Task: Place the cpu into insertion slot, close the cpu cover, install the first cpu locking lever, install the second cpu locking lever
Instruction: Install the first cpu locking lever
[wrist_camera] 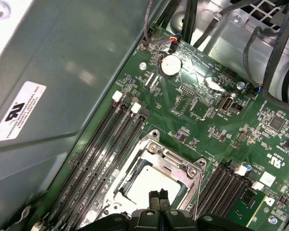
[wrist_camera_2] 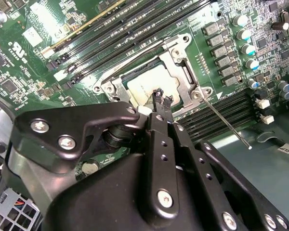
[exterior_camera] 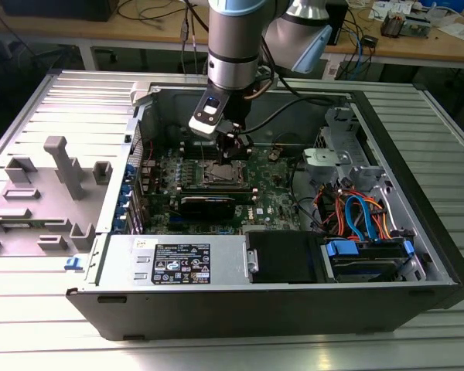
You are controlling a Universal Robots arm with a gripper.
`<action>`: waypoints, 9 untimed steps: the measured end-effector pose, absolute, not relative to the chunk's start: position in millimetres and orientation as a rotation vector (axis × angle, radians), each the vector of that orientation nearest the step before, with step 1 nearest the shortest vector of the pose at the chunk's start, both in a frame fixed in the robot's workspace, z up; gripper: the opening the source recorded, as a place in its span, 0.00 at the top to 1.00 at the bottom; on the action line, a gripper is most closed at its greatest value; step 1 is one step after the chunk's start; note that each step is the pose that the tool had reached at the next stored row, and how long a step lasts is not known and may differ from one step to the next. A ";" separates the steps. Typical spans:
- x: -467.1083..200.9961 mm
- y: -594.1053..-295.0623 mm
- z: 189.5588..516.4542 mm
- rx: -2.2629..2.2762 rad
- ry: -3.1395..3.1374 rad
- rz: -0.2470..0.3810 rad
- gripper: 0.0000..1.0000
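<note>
Second wrist view: end effector (wrist_camera_2: pixel 162 98), pinched closed and empty, hovered over the cpu (wrist_camera_2: pixel 144 82). Any descent risked scratching it.

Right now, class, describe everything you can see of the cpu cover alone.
In the second wrist view the cpu cover is a thin, shiny silver metal frame with a large square window. It lies flat and closed on the green motherboard, with the cpu showing through the window. The gripper hangs over that window; whether it touches cannot be told.
</note>
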State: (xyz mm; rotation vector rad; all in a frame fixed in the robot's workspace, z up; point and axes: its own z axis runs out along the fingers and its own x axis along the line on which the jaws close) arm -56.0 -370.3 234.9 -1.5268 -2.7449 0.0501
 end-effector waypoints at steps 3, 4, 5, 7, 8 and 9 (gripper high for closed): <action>-56.0 -370.3 234.9 -1.527 -2.745 0.050 0.89; -56.0 -370.3 234.9 -1.527 -2.745 0.050 0.89; -56.0 -370.3 234.9 -1.527 -2.745 0.050 0.89; -56.0 -370.3 234.9 -1.520 -2.749 0.050 0.89; -56.1 -370.3 234.9 -1.501 -2.759 0.050 0.89; -56.3 -370.3 234.9 -1.470 -2.776 0.050 0.89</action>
